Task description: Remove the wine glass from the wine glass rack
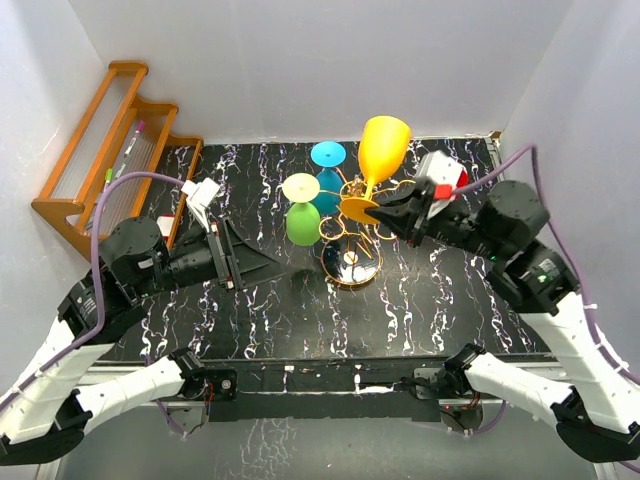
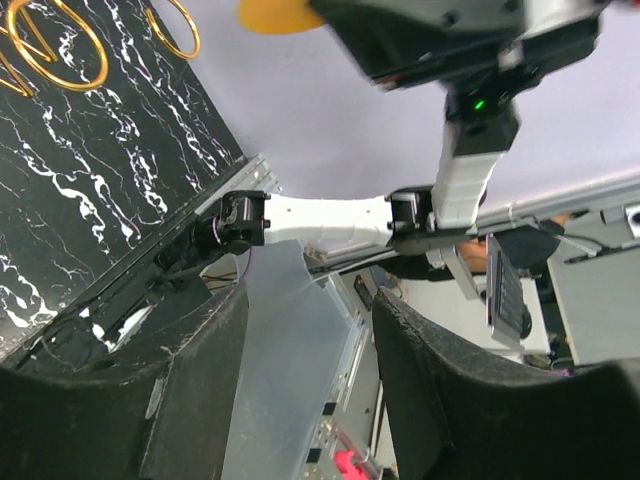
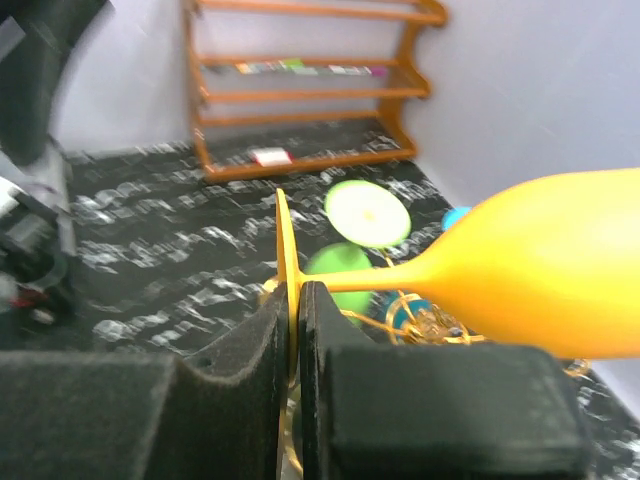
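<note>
The right gripper (image 3: 298, 296) is pinched nearly closed on the thin round foot (image 1: 356, 208) of a yellow plastic wine glass (image 1: 385, 143), a black padded finger (image 3: 245, 350) pressing on each face of the disc. The glass is tilted, its bowl rising up and away toward the back wall and its stem sloping down to the held foot. That foot sits just above the right-hand loops of the gold wire wine glass rack (image 1: 352, 268); whether the stem is clear of a loop cannot be told. On the rack's left side a green wine glass (image 1: 303, 224) hangs bowl down, and a blue wine glass (image 1: 328, 154) hangs behind it. The rack stands mid-table on the black marble-patterned table (image 1: 430, 300). The left gripper (image 2: 310, 300) is part open with nothing between its fingers, well left of the rack. An orange-brown wooden stepped shelf (image 1: 105, 150) stands at the far left corner.
</note>
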### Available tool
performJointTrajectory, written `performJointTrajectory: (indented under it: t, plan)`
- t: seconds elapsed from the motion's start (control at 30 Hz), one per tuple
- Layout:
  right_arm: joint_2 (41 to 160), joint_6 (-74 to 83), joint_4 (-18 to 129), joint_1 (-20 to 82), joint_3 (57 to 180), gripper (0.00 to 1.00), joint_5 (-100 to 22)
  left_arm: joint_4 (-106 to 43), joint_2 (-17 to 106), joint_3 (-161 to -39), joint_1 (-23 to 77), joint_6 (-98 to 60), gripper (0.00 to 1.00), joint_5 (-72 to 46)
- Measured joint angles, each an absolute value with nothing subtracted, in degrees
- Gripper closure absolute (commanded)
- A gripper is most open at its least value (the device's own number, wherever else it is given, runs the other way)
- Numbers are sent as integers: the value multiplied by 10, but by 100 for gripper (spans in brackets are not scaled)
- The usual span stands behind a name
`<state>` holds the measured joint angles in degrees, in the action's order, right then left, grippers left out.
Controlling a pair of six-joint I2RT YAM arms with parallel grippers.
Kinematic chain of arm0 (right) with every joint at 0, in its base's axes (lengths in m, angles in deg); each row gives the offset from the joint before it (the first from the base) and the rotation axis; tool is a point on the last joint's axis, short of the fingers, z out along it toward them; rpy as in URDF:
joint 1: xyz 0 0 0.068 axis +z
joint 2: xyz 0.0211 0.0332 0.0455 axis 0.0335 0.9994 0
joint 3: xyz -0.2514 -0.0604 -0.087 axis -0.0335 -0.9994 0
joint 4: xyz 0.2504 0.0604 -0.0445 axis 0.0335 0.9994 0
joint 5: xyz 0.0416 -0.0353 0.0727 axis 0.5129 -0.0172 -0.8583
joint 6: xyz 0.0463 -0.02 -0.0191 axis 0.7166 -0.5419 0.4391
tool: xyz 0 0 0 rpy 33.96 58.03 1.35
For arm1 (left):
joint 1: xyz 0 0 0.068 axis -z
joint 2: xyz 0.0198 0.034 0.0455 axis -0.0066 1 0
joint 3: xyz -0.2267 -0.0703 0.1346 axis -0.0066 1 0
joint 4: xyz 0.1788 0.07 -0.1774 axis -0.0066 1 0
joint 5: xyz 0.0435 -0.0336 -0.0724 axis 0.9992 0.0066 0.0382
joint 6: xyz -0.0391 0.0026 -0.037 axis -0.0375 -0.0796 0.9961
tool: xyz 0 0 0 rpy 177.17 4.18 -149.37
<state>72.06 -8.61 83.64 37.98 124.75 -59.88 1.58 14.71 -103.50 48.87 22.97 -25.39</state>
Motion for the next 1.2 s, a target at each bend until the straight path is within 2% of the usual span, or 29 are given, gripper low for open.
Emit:
performJointTrajectory:
  t: [0.13,0.27,0.67,1.2]
  plan:
    - [670,-204,741,380,1106,92,-566,9,158,-1032,489,262,48,-227]
    - [620,-305,674,380,1021,92,-561,-6,167,-1016,489,300,49,-207]
    - [593,-489,575,399,1014,92,-615,-38,212,-1009,489,359,49,-191]
    - [630,-535,571,427,996,92,-626,-98,235,-1026,489,386,50,-151]
